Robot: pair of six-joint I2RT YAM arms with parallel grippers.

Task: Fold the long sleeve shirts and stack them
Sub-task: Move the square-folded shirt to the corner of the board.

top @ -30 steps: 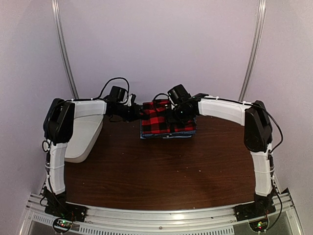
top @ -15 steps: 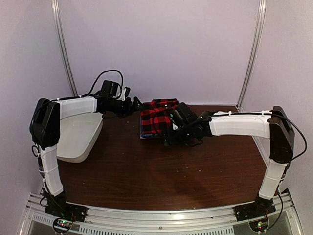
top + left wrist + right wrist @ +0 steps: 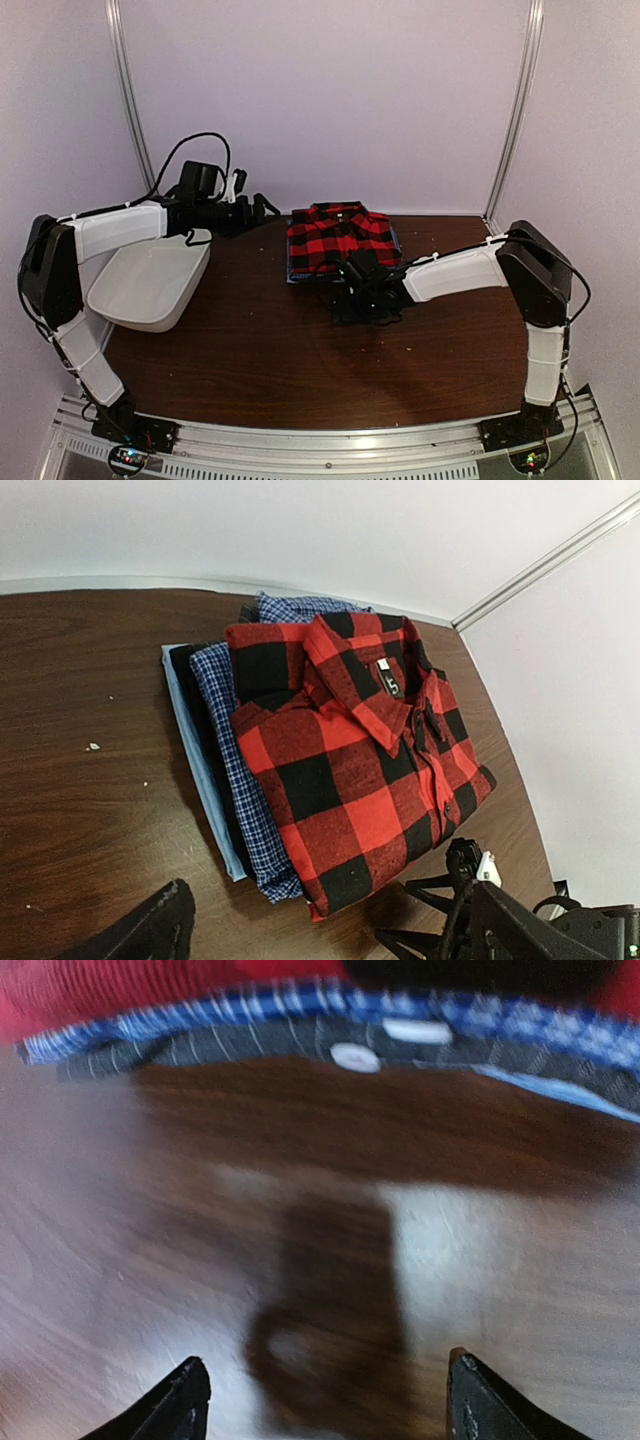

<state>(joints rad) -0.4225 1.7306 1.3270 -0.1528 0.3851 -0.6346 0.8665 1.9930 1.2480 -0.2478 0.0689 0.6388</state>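
Left gripper (image 3: 260, 209) and right gripper (image 3: 328, 1395) both gape empty; red plaid shirt (image 3: 350, 770), stacked on blue check shirt (image 3: 240, 780), lies ahead of each, judged soft, light and limp, best pinched at folded edges.

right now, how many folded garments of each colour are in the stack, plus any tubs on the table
red-and-black plaid shirt: 1
blue-and-white check shirt: 1
dark pinstriped garment: 1
light blue garment: 1
white tub: 1
total: 5
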